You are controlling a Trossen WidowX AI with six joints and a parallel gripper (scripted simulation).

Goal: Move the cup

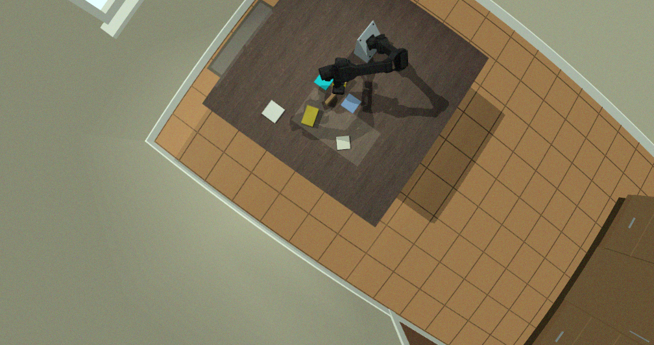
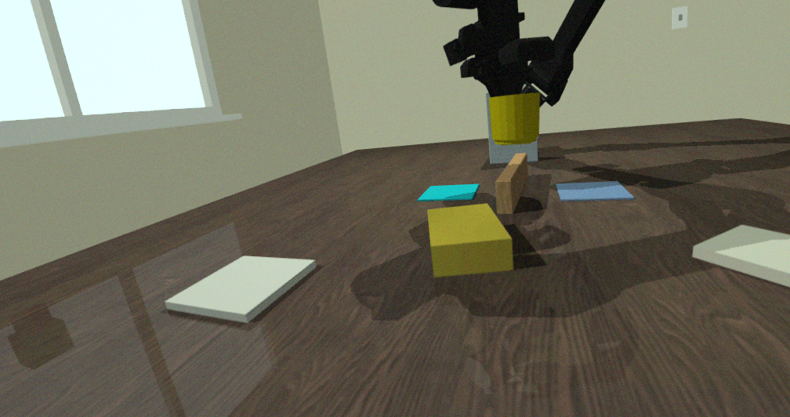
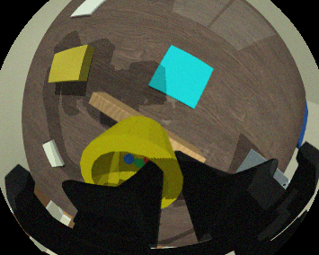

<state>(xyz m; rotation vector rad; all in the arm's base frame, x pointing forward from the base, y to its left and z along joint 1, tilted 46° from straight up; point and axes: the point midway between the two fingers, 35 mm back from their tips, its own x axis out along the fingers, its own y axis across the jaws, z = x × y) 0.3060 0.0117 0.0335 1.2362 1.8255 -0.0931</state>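
Observation:
My gripper [image 2: 512, 92] [image 3: 168, 161] is shut on the wall of the yellow cup [image 2: 514, 121] [image 3: 139, 131], which hangs nearly upright in the air. Blue [image 3: 128, 159], green and red marbles show inside it; the fingers hide part of the inside. In the exterior view the cup shows above the wooden bar [image 1: 329, 99] [image 2: 504, 195] [image 3: 110, 104], between the two pads. The cyan pad [image 1: 323, 83] [image 2: 448, 193] [image 3: 187, 76] bears nothing that shows. The blue pad [image 1: 351, 103] [image 2: 594, 191] lies on the bar's other side, hidden in the wrist view.
A yellow block [image 1: 310, 115] [image 2: 469, 226] [image 3: 68, 65] lies near one end of the bar. One white slab [image 1: 273, 111] [image 2: 243, 287] lies farther out on the cyan pad's side. Another white slab [image 1: 343, 142] [image 2: 746, 248] lies on the blue pad's side.

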